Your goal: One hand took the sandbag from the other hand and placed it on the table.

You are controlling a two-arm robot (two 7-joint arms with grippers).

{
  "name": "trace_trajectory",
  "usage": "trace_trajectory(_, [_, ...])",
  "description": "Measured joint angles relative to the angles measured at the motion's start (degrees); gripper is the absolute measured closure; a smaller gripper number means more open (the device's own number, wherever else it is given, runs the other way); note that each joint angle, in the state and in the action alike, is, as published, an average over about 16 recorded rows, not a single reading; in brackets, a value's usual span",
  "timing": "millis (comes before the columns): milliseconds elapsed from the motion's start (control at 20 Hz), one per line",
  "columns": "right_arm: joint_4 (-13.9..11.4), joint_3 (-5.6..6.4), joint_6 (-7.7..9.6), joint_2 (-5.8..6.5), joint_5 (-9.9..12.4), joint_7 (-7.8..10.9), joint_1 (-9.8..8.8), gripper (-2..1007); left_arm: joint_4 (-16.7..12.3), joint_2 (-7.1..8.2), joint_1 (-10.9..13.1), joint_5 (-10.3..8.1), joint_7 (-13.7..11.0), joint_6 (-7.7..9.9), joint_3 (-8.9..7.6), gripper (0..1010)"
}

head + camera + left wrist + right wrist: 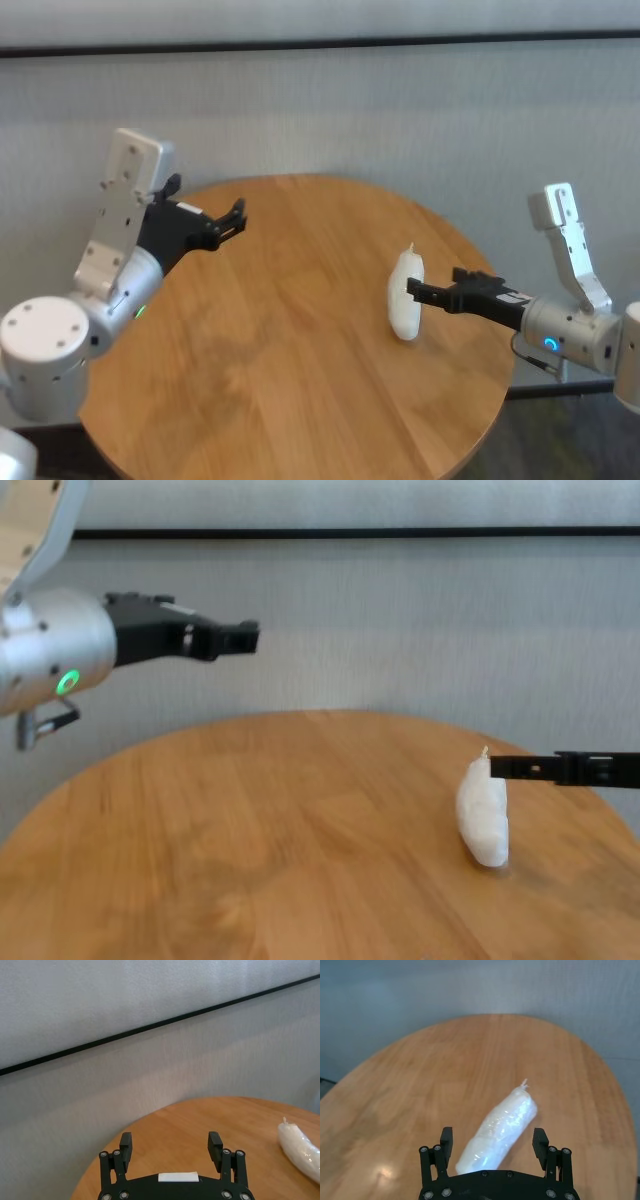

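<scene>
The white sandbag [403,310] lies on the round wooden table [290,340] at its right side, knotted tip pointing away from me. My right gripper [412,290], on the wrist with the blue ring, is open. Its fingers hover above the bag without gripping it. In the right wrist view the sandbag [505,1120] lies between the spread fingers of the right gripper [492,1137]. My left gripper [237,215], on the wrist with the green ring, is open and empty, held high over the table's left back edge.
A grey wall with a black horizontal strip [150,1025] stands behind the table. The table's rim [500,330] runs close to the right of the sandbag. Bare wood [250,830] spans the middle and left of the table.
</scene>
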Motion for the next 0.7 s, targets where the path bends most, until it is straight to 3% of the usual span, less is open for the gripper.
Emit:
trace_trajectory(200, [-1.9, 0.19, -4.41, 1.18, -4.2, -3.85, -2.39, 3, 1.5, 3.67, 1.3, -1.07, 1.6, -3.71, 1.39, 10])
trace_trajectory(500, [-5.9, 0.59, -13.73, 3.66, -13.3, -11.45, -7.49, 3, 4.5, 10.62, 3.7, -3.06, 4.5, -10.76, 4.03, 10])
trace_trajectory(700, [-8.3, 0.83, -19.38, 5.16, -18.8, -15.79, -10.57, 3, 6.0, 14.25, 5.0, -4.1, 6.0, -14.46, 5.42, 10])
